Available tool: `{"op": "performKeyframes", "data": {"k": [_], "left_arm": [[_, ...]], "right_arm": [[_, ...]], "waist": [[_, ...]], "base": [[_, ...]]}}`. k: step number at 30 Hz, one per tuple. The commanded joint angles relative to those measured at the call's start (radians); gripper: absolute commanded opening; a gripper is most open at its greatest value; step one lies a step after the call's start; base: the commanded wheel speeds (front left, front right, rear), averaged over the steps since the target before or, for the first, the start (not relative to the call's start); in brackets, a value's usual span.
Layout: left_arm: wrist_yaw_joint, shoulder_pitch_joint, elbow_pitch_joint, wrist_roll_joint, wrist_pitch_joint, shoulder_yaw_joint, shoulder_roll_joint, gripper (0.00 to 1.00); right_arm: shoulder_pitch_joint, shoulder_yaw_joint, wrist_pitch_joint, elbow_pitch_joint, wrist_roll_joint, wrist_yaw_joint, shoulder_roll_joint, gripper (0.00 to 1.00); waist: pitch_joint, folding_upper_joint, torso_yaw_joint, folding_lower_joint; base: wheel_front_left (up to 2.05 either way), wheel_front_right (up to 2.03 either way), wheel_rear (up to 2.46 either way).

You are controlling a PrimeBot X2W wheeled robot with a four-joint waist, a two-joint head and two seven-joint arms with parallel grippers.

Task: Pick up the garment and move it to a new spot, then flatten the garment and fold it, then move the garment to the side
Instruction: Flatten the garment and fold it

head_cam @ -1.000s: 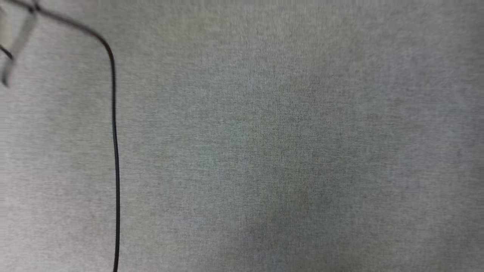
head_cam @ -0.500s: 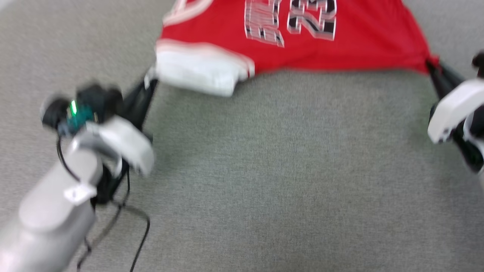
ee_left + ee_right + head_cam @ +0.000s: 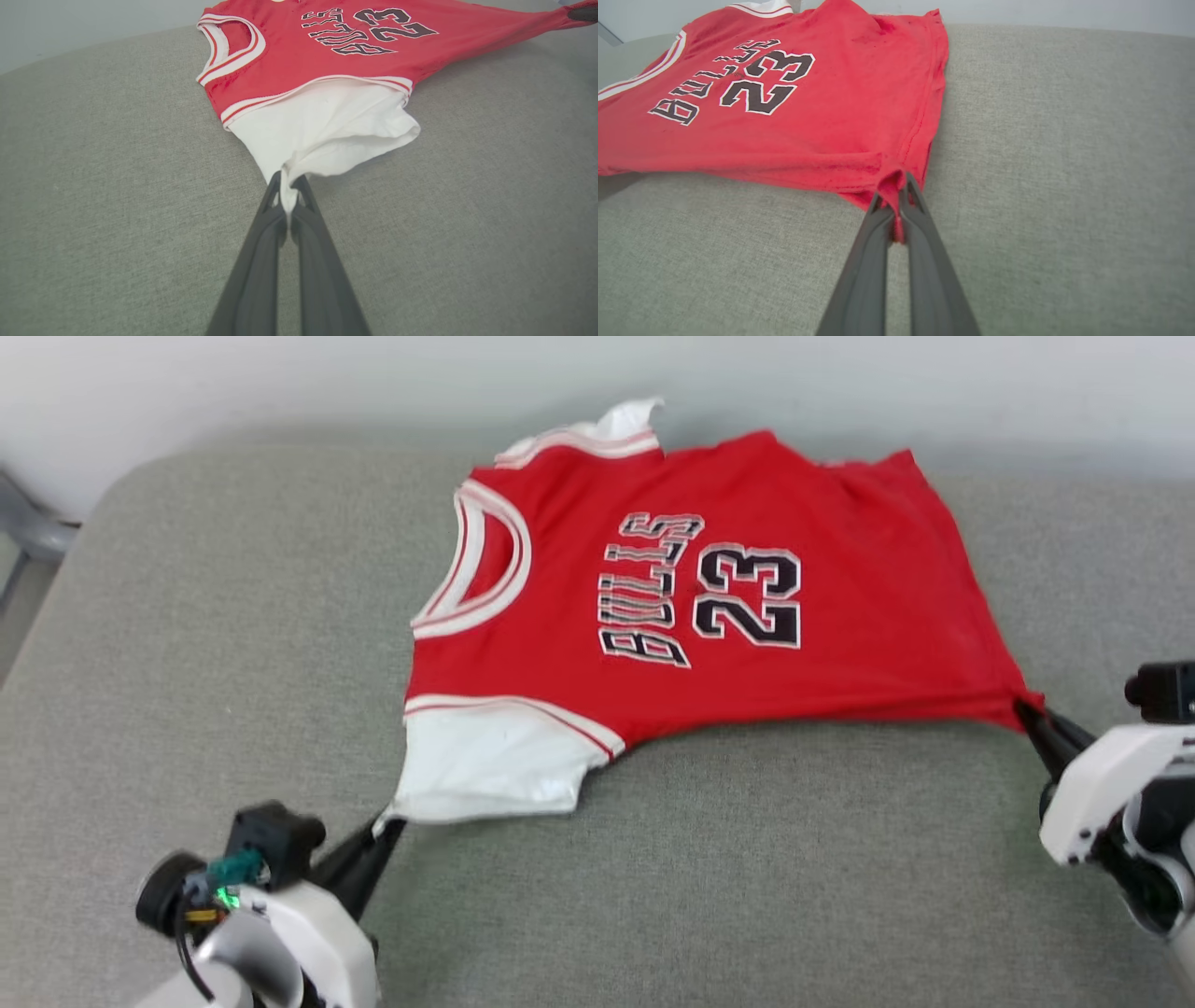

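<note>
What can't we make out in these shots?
Head view: far sleeve of the garment is mostly tucked behind the body; only a white tip shows.
All views: the garment's underside, pressed against the grey cushion.
Wrist views: how much cloth sits inside the left pincer and right pincer; the shut jaws cover it.
Head view: grey frame at the left edge, cut off; unidentifiable.
</note>
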Motion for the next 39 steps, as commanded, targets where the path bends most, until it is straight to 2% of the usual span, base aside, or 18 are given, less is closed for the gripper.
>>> {"op": "performKeyframes", "data": {"k": [1,9,17,24,30,39], "left_arm": [[0.005,0.021,-0.010,-0.007,0.004,-0.004,0.006,0.00],[0.025,0.165,-0.127,-0.065,0.050,-0.036,0.075,0.00],[0.036,0.283,-0.221,-0.118,0.093,-0.073,0.129,0.00],[0.024,0.357,-0.303,-0.159,0.106,-0.091,0.181,0.00],[0.036,0.299,-0.319,-0.135,0.070,-0.050,0.179,0.00],[0.012,0.157,-0.294,-0.103,0.066,0.012,0.165,0.00]], "right_arm": [[0.025,-0.002,0.004,-0.006,0.009,-0.001,-0.008,0.00],[0.201,0.014,0.094,-0.110,0.129,-0.001,-0.064,0.00],[0.413,0.006,0.246,-0.278,0.297,-0.001,-0.143,0.00],[0.545,-0.051,0.314,-0.388,0.336,-0.001,-0.200,0.00],[0.571,-0.131,0.354,-0.489,0.329,-0.001,-0.188,0.00],[0.496,-0.207,0.410,-0.553,0.285,-0.001,-0.154,0.00]], "waist": [[-0.028,-0.0001,0.004,0.0003],[-0.115,-0.0001,0.002,0.0003],[-0.183,-0.0001,0.004,0.0003],[-0.195,-0.0001,0.005,0.0003],[-0.166,-0.0001,-0.001,0.0003],[-0.098,-0.0001,-0.014,0.0003]], "base": [[0.00,0.00,0.00],[0.00,0.00,0.00],[0.00,0.00,0.00],[0.00,0.00,0.00],[0.00,0.00,0.00],[0.00,0.00,0.00]]}}
